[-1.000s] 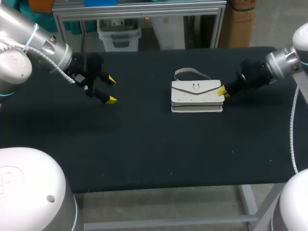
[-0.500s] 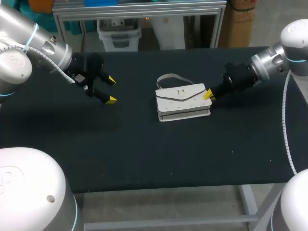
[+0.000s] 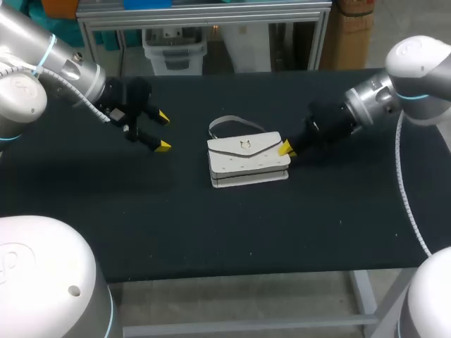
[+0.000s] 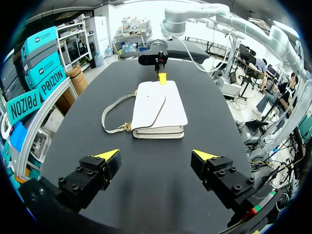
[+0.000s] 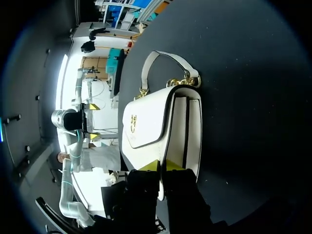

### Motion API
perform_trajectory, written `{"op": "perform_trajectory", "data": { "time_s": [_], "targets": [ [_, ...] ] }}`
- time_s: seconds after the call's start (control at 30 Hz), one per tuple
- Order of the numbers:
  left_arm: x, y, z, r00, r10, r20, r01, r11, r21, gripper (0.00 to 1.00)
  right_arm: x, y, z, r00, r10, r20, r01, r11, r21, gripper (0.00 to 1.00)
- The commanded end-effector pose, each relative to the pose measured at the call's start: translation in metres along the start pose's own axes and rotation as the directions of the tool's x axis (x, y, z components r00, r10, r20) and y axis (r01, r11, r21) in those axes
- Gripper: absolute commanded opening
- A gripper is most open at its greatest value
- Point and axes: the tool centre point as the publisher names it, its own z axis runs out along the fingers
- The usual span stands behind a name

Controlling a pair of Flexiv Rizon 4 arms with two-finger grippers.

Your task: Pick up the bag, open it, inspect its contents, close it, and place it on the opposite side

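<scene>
A white handbag [image 3: 246,160] with a gold clasp lies flat on the black table [image 3: 211,225] near its middle, its strap [image 3: 232,123] curled behind it. My right gripper [image 3: 285,148] is at the bag's right end, fingers pinched shut on the edge of the bag. In the right wrist view a white sliver of the bag [image 5: 161,122] runs between the two yellow tips of the right gripper [image 5: 160,165]. My left gripper [image 3: 163,131] hangs wide open above the table's left part, holding nothing. In the left wrist view the bag [image 4: 158,109] lies ahead of the open left gripper [image 4: 156,155], with the right gripper [image 4: 162,77] beyond it.
The black tabletop [image 4: 146,195] carries nothing else. A bare strip lies between the bag and my left gripper, and the table's front edge [image 3: 232,273] runs across the near side.
The right gripper has travelled left across the table and the bag has slid left with it. The left arm has kept still with its gripper open.
</scene>
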Motion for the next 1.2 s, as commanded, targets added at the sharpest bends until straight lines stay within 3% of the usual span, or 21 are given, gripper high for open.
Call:
{"op": "perform_trajectory", "data": {
  "time_s": [0.03,0.47,0.93,0.97,1.0,1.03,1.2],
  "targets": [
    [0.0,0.0,0.001,1.0,0.001,0.001,-0.001,1.0,0.002,1.0,0.004,-0.017,0.009,1.0,-0.001,0.014,0.002,0.997,-0.08,0.0],
    [0.0,0.0,0.001,1.0,0.001,0.001,-0.001,1.0,0.002,1.0,0.019,-0.015,0.025,1.0,-0.028,0.007,0.029,0.996,-0.081,0.0],
    [0.0,0.0,0.001,1.0,0.001,0.001,-0.001,1.0,0.002,1.0,0.02,-0.011,0.036,1.0,-0.024,-0.004,0.024,0.999,-0.044,0.0],
    [0.0,0.0,0.001,1.0,0.001,0.001,-0.001,1.0,0.002,1.0,0.02,-0.012,0.036,1.0,-0.02,-0.003,0.02,0.999,-0.047,0.08],
    [0.0,0.0,0.001,1.0,0.001,0.001,-0.001,1.0,0.002,1.0,0.02,-0.012,0.033,1.0,-0.017,-0.001,0.017,0.999,-0.051,0.46],
    [0.0,0.0,0.001,1.0,0.001,0.001,-0.001,1.0,0.002,1.0,0.021,-0.013,0.031,1.0,-0.015,0.005,0.015,0.998,-0.058,1.0],
    [0.0,0.0,0.001,1.0,0.001,0.001,-0.001,1.0,0.002,1.0,0.026,-0.016,0.016,0.999,-0.014,0.046,0.018,0.997,-0.08,1.0]
  ]
}}
